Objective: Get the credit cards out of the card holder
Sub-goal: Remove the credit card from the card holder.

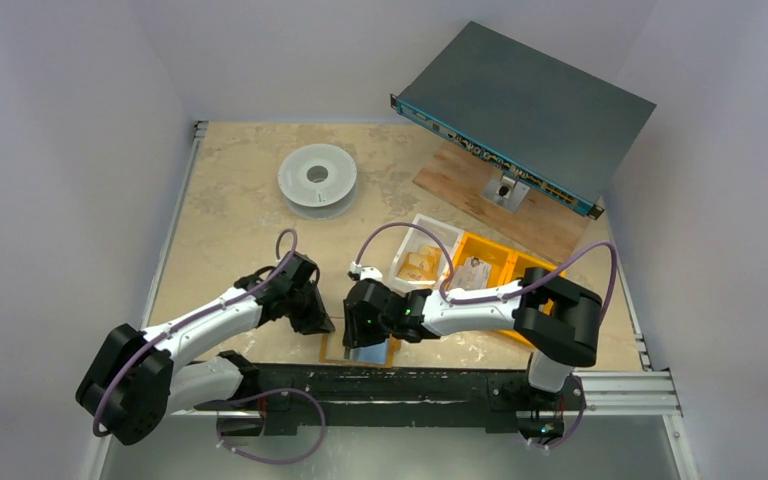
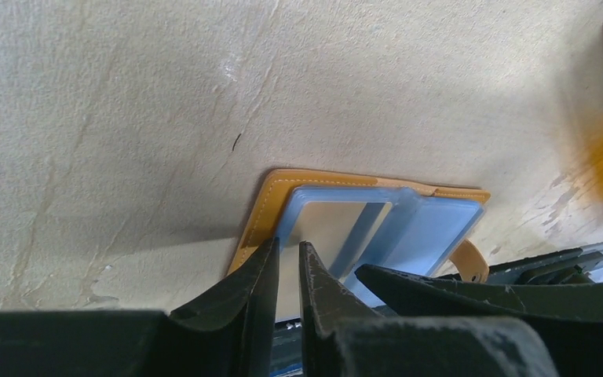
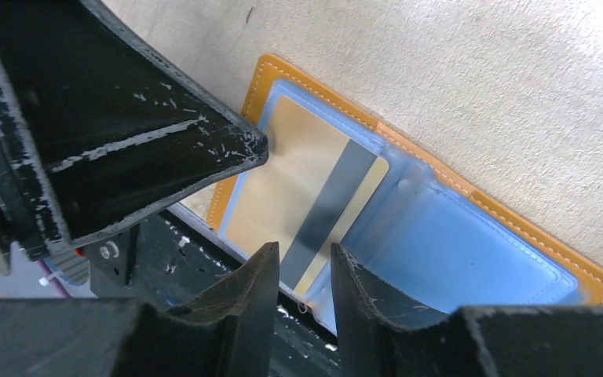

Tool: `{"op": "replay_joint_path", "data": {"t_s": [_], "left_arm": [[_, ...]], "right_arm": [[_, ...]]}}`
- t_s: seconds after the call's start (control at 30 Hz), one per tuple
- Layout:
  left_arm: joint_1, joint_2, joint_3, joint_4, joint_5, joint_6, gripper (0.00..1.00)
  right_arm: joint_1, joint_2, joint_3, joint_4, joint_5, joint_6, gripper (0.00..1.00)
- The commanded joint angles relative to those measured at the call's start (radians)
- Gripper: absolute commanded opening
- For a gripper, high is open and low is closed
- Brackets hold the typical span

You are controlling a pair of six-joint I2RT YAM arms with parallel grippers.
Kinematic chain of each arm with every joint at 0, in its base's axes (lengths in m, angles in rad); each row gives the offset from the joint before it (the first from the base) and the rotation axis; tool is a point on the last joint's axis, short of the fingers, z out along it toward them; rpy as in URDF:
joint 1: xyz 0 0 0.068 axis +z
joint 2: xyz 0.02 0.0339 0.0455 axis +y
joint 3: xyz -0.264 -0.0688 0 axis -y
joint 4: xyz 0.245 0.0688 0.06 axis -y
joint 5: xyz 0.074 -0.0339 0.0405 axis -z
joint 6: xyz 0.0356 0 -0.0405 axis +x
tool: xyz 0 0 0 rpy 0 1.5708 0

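Open mustard-orange leather card holder with blue lining, lower centre, flat on beige worktop. Right pincer narrow, not yet gripping gold magnetic-stripe card; left pincer narrow, pinching holder's edge.

Card holder mustard-orange, white stitching, light blue lining; card tan-gold with dark grey stripe; counter beige, mottled; hands black.

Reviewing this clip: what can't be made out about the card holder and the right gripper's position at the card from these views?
- Top view: the card holder is mostly covered by the right gripper.
- Right wrist view: the card has its near end behind the fingers; contact unclear.
- Left wrist view: left gripper hides the holder's near edge.
- Card count: cannot tell.
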State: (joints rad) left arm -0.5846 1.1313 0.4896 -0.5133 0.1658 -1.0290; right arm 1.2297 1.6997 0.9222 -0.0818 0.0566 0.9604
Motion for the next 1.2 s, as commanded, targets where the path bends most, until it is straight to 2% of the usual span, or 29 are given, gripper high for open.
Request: {"op": "replay_joint_path", "data": {"t_s": [0.0,0.33,0.57,0.93,1.17], "left_arm": [[0.002,0.001,-0.014,0.036,-0.005,0.003,0.14],[-0.010,0.038,-0.034,0.073,0.024,-0.016,0.04],[-0.042,0.063,-0.024,0.060,0.002,-0.046,0.00],[-0.045,0.033,-0.010,-0.068,-0.102,-0.131,0.00],[-0.045,0.038,-0.009,-0.084,-0.116,-0.158,0.00]], "right_arm": [[-0.015,0.000,0.007,0.014,-0.004,0.010,0.31],[-0.083,0.039,-0.092,0.193,-0.127,0.016,0.33],[-0.117,0.072,-0.071,0.272,-0.199,-0.012,0.34],[-0.148,0.055,-0.045,0.261,-0.210,-0.040,0.37],[-0.149,-0.014,-0.041,0.131,-0.134,-0.045,0.37]]}}
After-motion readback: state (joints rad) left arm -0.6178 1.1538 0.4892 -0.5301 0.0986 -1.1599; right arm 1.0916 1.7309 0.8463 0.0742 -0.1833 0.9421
